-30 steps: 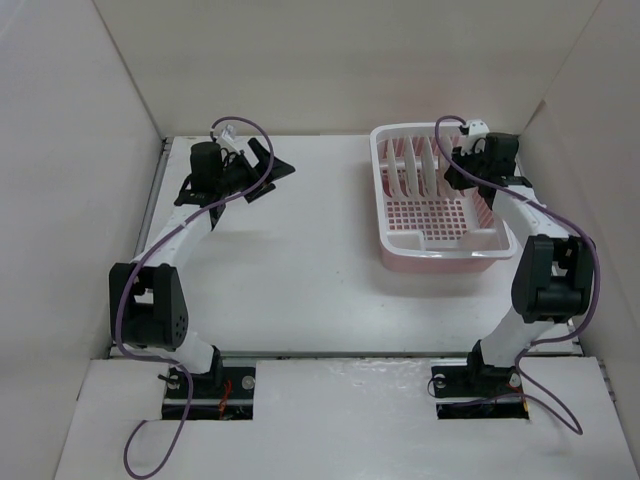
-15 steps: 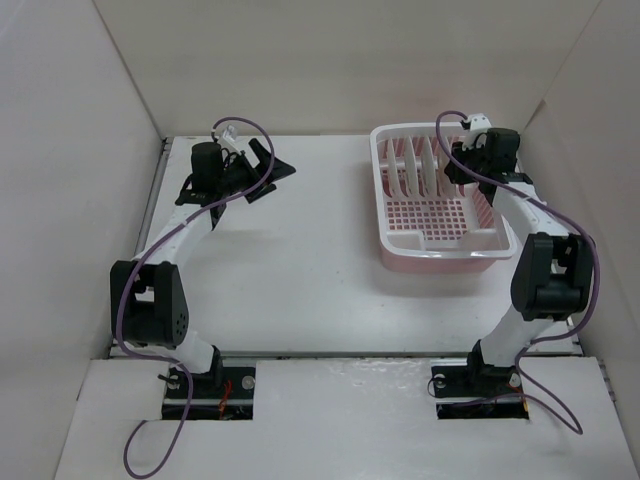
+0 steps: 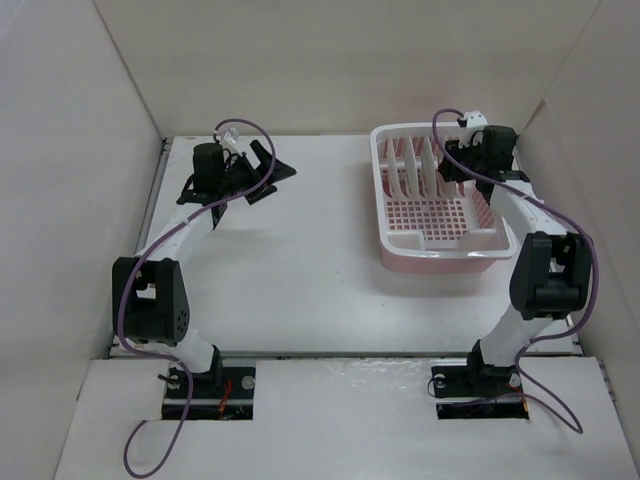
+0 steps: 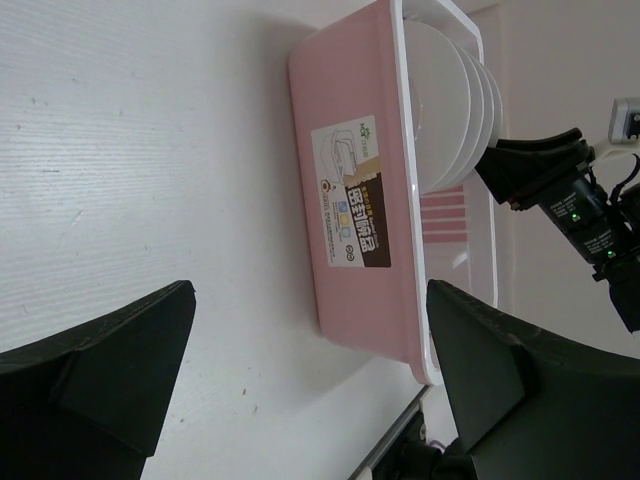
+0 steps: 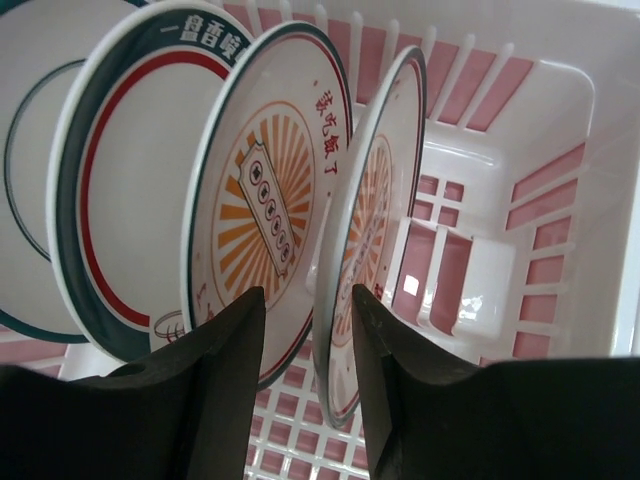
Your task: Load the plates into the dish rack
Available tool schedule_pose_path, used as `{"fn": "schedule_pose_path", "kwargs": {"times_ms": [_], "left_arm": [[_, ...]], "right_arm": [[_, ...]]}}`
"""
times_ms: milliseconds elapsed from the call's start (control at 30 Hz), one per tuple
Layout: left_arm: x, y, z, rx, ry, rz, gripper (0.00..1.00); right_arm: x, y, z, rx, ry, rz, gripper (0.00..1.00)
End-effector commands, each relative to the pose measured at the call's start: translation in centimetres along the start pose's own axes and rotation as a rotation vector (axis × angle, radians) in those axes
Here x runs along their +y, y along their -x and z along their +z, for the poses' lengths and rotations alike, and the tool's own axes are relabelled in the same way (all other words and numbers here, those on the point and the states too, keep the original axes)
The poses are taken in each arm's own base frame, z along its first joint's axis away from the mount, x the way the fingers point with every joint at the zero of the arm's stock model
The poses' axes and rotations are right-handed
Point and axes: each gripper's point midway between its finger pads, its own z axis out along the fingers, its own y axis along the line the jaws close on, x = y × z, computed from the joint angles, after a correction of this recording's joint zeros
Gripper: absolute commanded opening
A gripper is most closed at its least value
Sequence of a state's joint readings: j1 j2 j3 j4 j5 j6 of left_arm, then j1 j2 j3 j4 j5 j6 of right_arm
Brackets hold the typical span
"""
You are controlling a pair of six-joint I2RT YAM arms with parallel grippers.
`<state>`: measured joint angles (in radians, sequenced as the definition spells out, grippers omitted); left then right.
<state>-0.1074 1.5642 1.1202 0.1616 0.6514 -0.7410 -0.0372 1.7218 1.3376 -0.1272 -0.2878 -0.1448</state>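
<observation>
Four white plates [image 5: 265, 190] stand upright in the slots of the pink dish rack [image 3: 440, 245]. Two have orange sunburst centres, one [image 5: 130, 200] a green-red rim, and one [image 5: 30, 200] thin dark rings. My right gripper [image 5: 305, 295] is open, with its fingers on either side of the lower rim of the nearest sunburst plate [image 5: 375, 200] and a gap on the left side. In the top view it [image 3: 455, 165] hangs over the rack's right back part. My left gripper [image 3: 268, 172] is open and empty over the table's far left. It faces the rack [image 4: 360, 280].
White walls close in the table on the left, back and right. The rack stands at the back right, close to the right wall. Its front half has bare grid floor [image 3: 430, 215]. The right arm's cable [image 3: 445, 120] loops above the rack.
My right gripper has opened and shifted slightly toward the far left, its fingers still on either side of the nearest plate. The plates and the left arm have not moved.
</observation>
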Motion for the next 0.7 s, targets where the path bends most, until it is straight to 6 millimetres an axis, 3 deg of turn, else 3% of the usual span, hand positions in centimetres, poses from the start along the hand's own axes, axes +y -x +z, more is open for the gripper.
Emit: {"fn": "schedule_pose_path", "kwargs": {"times_ms": [0,467,533,667], "left_arm": [[-1.3,0.7,-0.2,-0.022,-0.056,0.05,1.0],[-1.1,0.5,0.0,-0.009,-0.057,0.035,1.0],[-1.1,0.5,0.0,-0.009,-0.057,0.035,1.0],[-1.9,1.1,-0.1,-0.023,-0.07,0.06,1.0]], "right_arm": [[0.5,3.5,0.1,-0.081,0.01,-0.024,0.46],[-0.6,8.4,-3.6,-0.16,-0.101,-0.054,0.53],[-1.0,9.6,-4.5,-0.171,-0.149,-0.056,0.56],[-1.4,13.7,-9.2,-0.279,-0.282,-0.025,0.66]]}}
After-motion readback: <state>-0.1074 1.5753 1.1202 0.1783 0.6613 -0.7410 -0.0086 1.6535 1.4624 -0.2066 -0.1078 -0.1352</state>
